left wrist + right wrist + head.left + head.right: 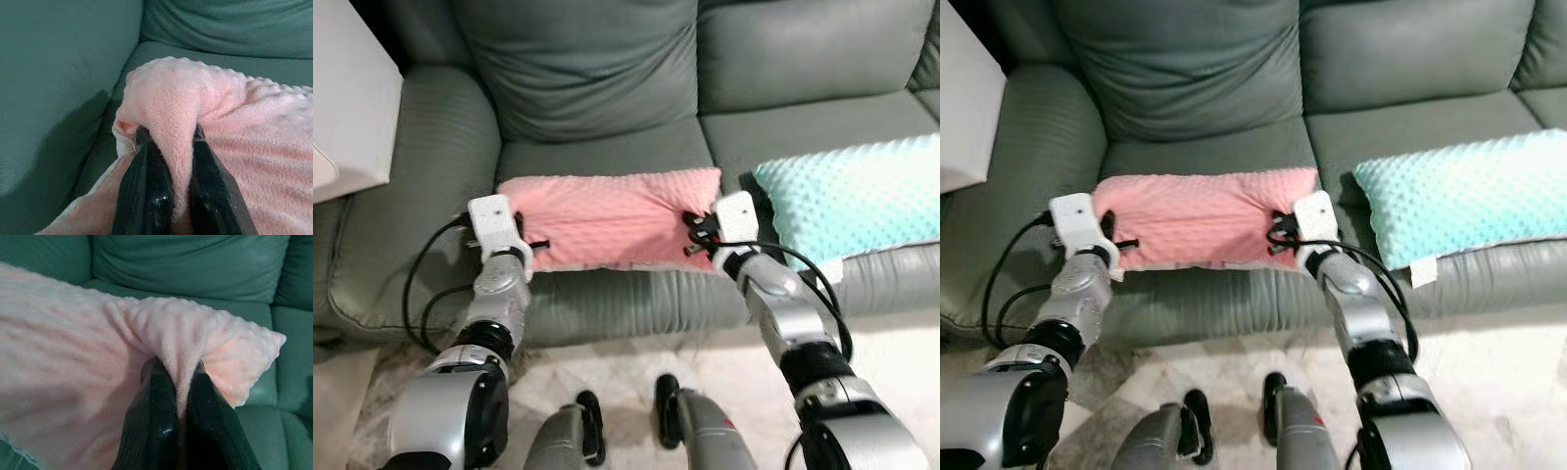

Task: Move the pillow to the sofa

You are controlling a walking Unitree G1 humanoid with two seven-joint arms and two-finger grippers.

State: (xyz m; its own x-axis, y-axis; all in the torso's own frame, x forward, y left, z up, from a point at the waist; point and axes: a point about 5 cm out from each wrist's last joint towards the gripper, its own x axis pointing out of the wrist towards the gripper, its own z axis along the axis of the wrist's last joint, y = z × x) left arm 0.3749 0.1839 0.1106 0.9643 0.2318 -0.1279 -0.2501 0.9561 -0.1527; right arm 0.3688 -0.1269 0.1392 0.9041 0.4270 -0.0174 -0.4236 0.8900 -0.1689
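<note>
Both grippers pinch the pink pillow (607,220). Left gripper (171,139) has its jaws nearly closed on a fold at one end; right gripper (176,367) squeezes the other end. Soft and bumpy, it is held just above the green sofa (607,78) seat.

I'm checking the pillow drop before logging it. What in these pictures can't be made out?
- How far the pink pillow is above the sofa seat: its underside is hidden by its own bulk.
- Left hand and right hand fingertips: wrist views, buried in pinched fabric.
- The teal pillow: cut off by the right edge, eye views.
- The white object: cut off by the left edge.
</note>
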